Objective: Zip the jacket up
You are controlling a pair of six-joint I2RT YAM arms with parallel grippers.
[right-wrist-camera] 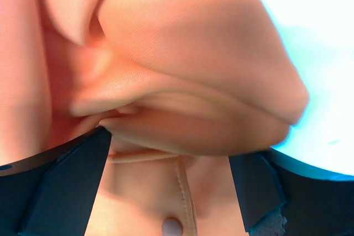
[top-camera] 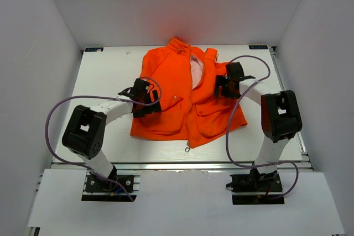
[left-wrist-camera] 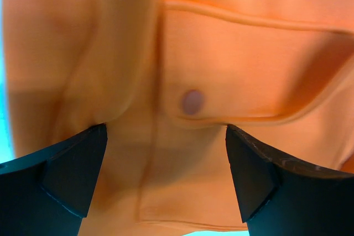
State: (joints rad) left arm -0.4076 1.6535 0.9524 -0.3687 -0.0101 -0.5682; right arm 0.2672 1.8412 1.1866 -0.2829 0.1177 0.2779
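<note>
The orange jacket [top-camera: 185, 106] lies on its back on the white table, its front partly parted, with pale lining [top-camera: 197, 70] showing near the collar. A small zipper pull [top-camera: 188, 147] hangs at the hem. My left gripper [top-camera: 152, 102] hovers open over the jacket's left side. Its dark fingers [left-wrist-camera: 72, 175] straddle a flap pocket [left-wrist-camera: 249, 70] with a snap [left-wrist-camera: 192, 101], and nothing is between them. My right gripper [top-camera: 221, 88] is open above the jacket's right side. There its fingers [right-wrist-camera: 257, 192] flank bunched orange folds [right-wrist-camera: 193, 81] and a snap [right-wrist-camera: 171, 227].
White walls [top-camera: 38, 53] close in the table [top-camera: 105, 75] on the left, right and back. Purple cables [top-camera: 52, 120] loop off both arms. A metal rail [top-camera: 182, 165] runs along the table's near edge. Bare table shows beside the folds [right-wrist-camera: 310, 26].
</note>
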